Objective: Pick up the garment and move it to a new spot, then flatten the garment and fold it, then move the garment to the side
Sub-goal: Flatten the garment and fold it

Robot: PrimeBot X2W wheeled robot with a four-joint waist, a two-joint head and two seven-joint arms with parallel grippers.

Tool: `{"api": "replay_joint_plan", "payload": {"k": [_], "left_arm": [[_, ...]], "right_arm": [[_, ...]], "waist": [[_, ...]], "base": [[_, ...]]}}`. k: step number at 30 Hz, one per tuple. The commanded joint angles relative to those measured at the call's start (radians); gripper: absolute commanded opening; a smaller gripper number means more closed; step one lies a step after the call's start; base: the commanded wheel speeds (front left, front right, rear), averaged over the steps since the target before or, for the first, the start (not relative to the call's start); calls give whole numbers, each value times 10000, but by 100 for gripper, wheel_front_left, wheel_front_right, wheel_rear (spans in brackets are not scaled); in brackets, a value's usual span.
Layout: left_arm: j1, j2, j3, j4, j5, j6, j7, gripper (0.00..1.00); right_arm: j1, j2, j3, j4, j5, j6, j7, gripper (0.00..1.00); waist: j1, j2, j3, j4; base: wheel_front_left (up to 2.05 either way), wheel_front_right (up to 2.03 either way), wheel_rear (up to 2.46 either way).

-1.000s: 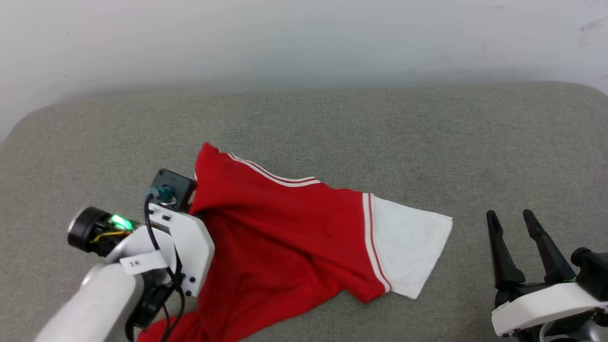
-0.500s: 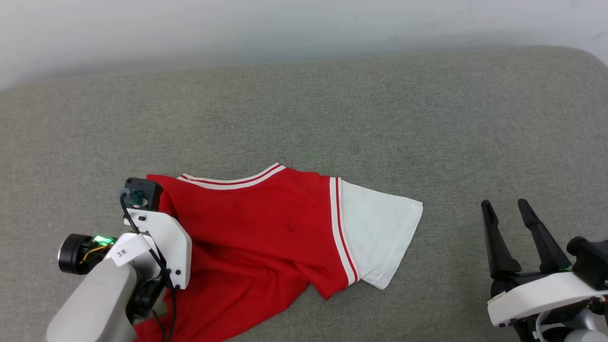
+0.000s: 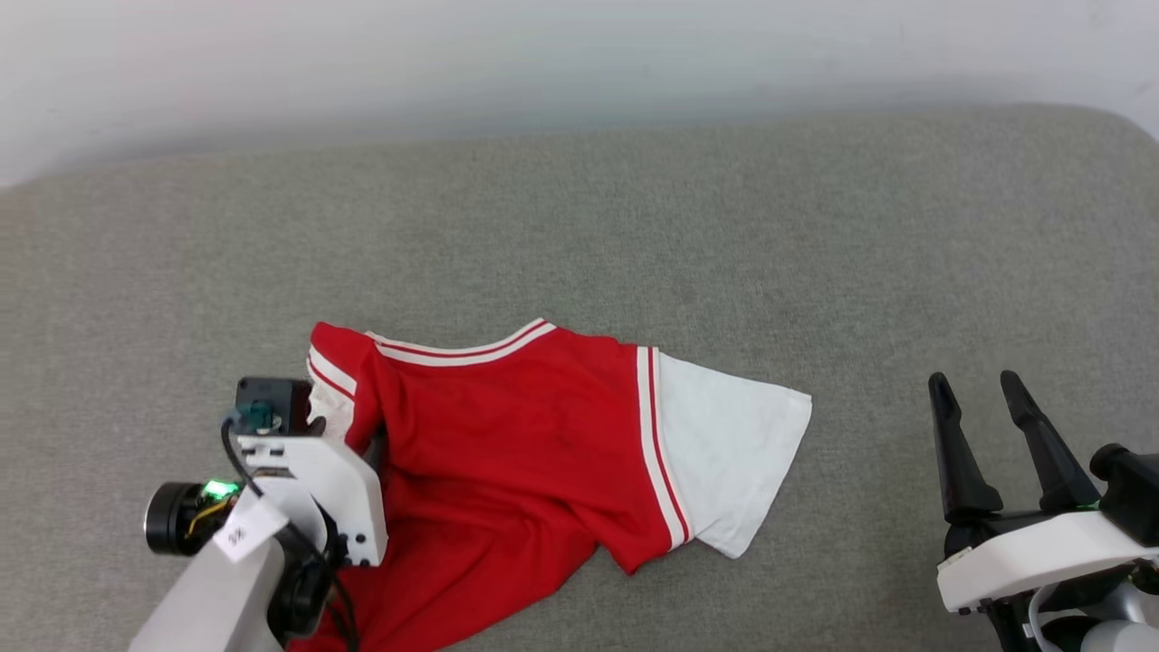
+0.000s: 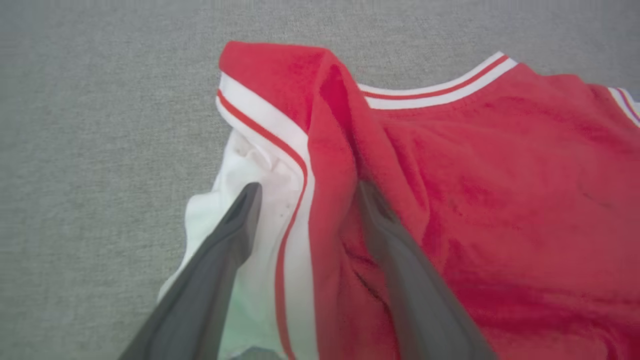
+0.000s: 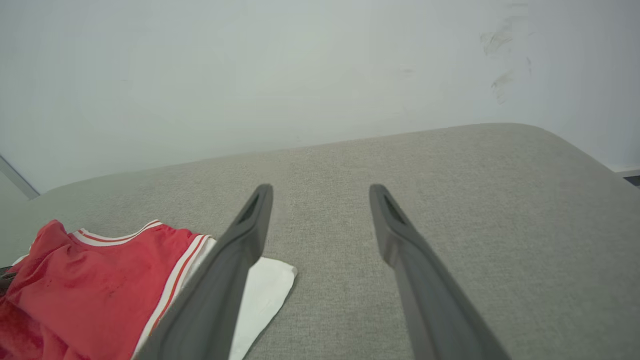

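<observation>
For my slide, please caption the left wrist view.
Open left gripper straddling a fold of the red jersey.

Left gripper [image 4: 308, 187] isn't holding the garment [image 3: 525, 435] up in a peak anymore. Its fingers are spread now and it's backed off toward the robot a bit. The lifted corner has flopped onto the grey cushion [image 3: 634, 226], flashing a white panel [image 4: 260, 160] and striped trim [image 4: 260, 125]. The head camera shifted too.
</observation>
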Motion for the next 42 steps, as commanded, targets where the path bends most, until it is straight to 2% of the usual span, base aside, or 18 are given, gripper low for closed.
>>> {"api": "replay_joint_plan", "payload": {"k": [1, 16, 20, 25, 30, 34, 42], "left_arm": [[173, -42, 57, -51, -7, 57, -102, 100], [2162, -144, 1050, -2437, 66, 872, -3546, 100], [2450, -117, 1199, -3063, 177, 1034, -3977, 100], [2729, -108, 1247, -3860, 339, 1252, -4153, 100], [2785, -182, 1088, -4537, 517, 1401, -4167, 100], [2549, -301, 979, -4876, 621, 1429, -4190, 100], [1902, -630, 854, -4764, 664, 1186, -4335, 100]], "right_arm": [[42, 17, -22, -12, -60, -9, 20, 100], [645, 17, -195, -247, -243, -9, 621, 100], [856, 19, -306, 130, -50, -11, 1284, 100], [896, -22, -601, 933, 326, -9, 2816, 100], [213, -499, -507, 1732, 1208, -9, 4352, 100], [-662, -1172, -54, 2387, 1776, -9, 5359, 100], [-2787, -2116, 1224, 3612, 2244, -9, 6504, 100]], "waist": [[-1, 0, -181, 94], [-1, 0, -1162, 614], [-1, 0, -1282, 635], [-1, 0, -1288, 764], [-1, 0, -965, 1059], [-1, 0, -458, 1350], [-1, 0, 579, 1896]], "base": [[0, 0, 0], [0, 0, 0], [0, 0, 0], [0, 0, 0], [0, 0, 0], [0, 0, 0], [0, 0, 0]]}}
